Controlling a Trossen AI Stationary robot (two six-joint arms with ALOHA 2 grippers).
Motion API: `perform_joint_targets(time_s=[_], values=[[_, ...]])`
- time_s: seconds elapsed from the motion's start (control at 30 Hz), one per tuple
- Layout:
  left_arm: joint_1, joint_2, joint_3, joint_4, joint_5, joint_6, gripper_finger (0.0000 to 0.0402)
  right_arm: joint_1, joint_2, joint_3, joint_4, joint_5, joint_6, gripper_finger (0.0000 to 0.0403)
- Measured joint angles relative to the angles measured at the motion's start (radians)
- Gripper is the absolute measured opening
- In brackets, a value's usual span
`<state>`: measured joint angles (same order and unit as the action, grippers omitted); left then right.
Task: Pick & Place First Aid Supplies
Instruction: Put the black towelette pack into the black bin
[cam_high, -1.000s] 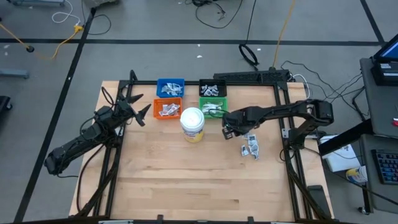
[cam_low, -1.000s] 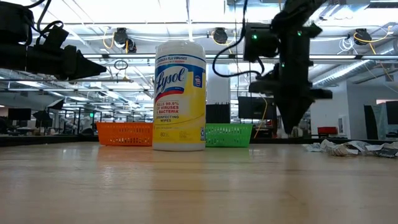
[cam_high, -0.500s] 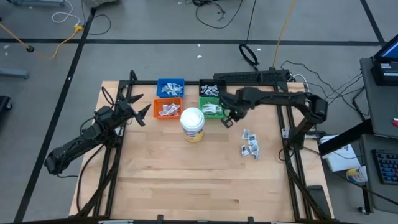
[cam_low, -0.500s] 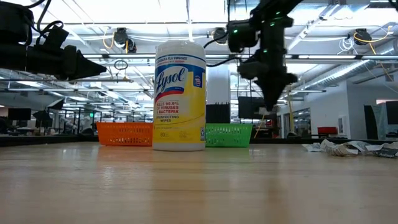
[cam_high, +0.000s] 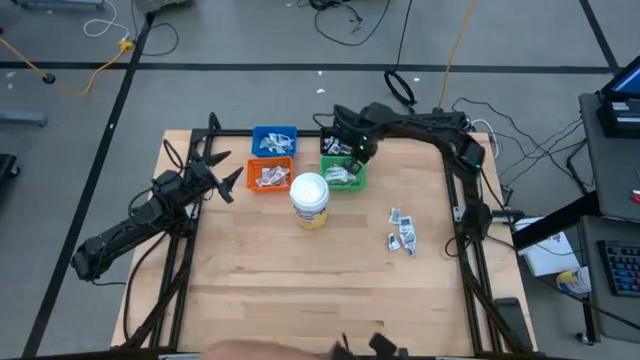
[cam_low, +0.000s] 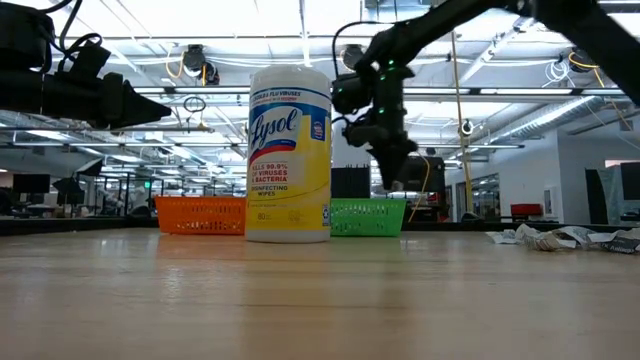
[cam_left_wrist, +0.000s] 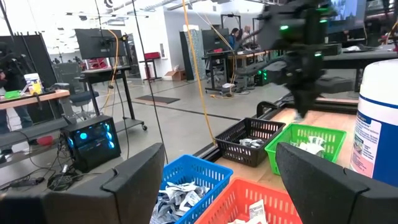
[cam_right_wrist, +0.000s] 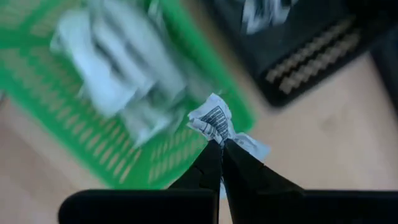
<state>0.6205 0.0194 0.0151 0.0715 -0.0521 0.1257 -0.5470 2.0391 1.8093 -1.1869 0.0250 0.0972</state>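
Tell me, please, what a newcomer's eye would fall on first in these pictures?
Probably the tall yellow-labelled wipes jar standing mid-table, in front of four small coloured bins. Next, the right tool, shut on a small printed packet above the green bin and black bin. A few loose packets lie to the right.

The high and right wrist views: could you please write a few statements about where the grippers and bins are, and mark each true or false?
1. The right gripper is shut on a small white packet with dark marks. True.
2. It hangs above the orange plastic bin. False: it is near the green plastic bin and black plastic bin.
3. The left gripper is open and empty. True.
4. The green bin is empty. False: white packets lie in it.
5. Loose packets lie on the wooden table. True.
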Motion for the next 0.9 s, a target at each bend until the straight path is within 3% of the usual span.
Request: perform_joint_targets(time_s=[0.33, 0.63, 0.77, 0.9], values=[[0.0, 0.0, 0.0, 0.0, 0.0, 0.0, 0.031, -0.07, 0.228, 0.3, -0.022, 0.0, -0.139, 0.0], [0.0, 0.0, 0.0, 0.0, 0.0, 0.0, 0.031, -0.094, 0.288, 0.322, 0.002, 0.005, -0.162, 0.0005], [0.0, 0.0, 0.0, 0.0, 0.0, 0.0, 0.031, -0.094, 0.282, 0.323, 0.024, 0.005, -0.164, 0.0032], [0.0, 0.0, 0.0, 0.0, 0.0, 0.0, 0.031, -0.094, 0.284, 0.323, 0.024, 0.001, -0.154, 0.0088]])
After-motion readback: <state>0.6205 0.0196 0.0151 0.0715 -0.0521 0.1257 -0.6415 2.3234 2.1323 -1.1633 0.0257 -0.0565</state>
